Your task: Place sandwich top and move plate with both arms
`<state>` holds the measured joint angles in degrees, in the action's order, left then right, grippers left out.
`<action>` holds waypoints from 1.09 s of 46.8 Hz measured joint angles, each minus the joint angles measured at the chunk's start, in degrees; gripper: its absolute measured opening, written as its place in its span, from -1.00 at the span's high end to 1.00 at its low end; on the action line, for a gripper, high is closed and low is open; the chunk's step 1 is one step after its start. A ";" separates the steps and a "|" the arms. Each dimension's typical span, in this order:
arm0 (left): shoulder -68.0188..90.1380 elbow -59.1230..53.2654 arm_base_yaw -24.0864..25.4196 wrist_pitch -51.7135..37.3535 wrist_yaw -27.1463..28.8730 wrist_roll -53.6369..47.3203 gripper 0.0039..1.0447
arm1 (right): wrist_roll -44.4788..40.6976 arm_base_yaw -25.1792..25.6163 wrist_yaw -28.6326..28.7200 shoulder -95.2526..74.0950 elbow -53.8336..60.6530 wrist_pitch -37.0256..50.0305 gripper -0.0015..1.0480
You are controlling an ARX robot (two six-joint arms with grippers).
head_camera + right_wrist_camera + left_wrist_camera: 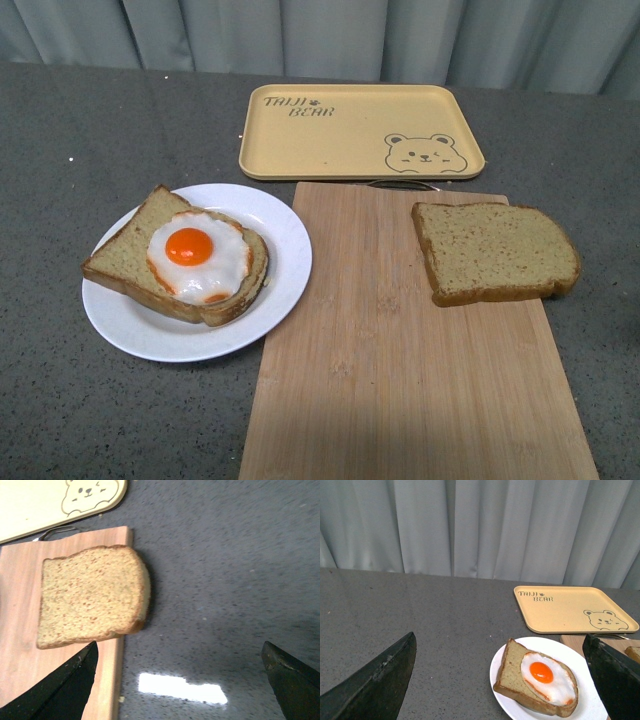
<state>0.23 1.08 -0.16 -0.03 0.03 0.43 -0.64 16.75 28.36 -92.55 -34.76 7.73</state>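
The only readable writing is on the yellow tray [350, 140], in the upper middle of the front view. Brown outlined lettering [298, 105] in the tray's upper left corner runs in two lines, "TAIJI" above "BEAR". A small paw print [314, 100] follows the first word. The same words can be read at the right of the left wrist view, just above the middle. A line-drawn bear face [420, 153] sits in the tray's lower right corner. In the right wrist view only that face shows, at the upper left.
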 joint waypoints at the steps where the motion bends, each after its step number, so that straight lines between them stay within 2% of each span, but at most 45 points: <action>1: 0.00 0.00 0.00 0.00 0.02 0.00 -0.88 | 0.28 0.11 1.27 -1.33 -0.98 -0.83 -0.82; 8: 0.00 0.00 0.00 0.00 0.00 -0.02 -0.88 | 1.42 1.60 9.88 -10.45 -8.79 -7.93 -0.82; 18: 0.00 0.00 0.00 0.00 0.00 0.00 -0.88 | 4.42 -0.52 17.51 -20.02 -14.71 -9.18 -0.82; 36: 0.00 0.00 0.00 0.00 0.00 -0.02 -0.88 | 10.32 -4.52 19.15 -28.33 -20.20 -7.93 -0.82; 43: 0.00 0.00 0.00 0.00 0.00 0.00 -0.88 | 15.80 -5.88 20.04 -31.71 -22.56 -5.05 -0.82; 47: 0.00 0.00 0.00 0.00 0.00 0.00 -0.88 | 17.84 -6.19 19.26 -32.63 -24.11 -4.83 -0.63; 51: 0.00 0.00 0.00 0.00 0.02 0.00 -0.88 | 19.39 -6.51 17.88 -33.55 -25.55 -5.77 -0.26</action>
<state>0.23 1.08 -0.16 -0.03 0.05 0.43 18.74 10.24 46.24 -126.10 -60.31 1.96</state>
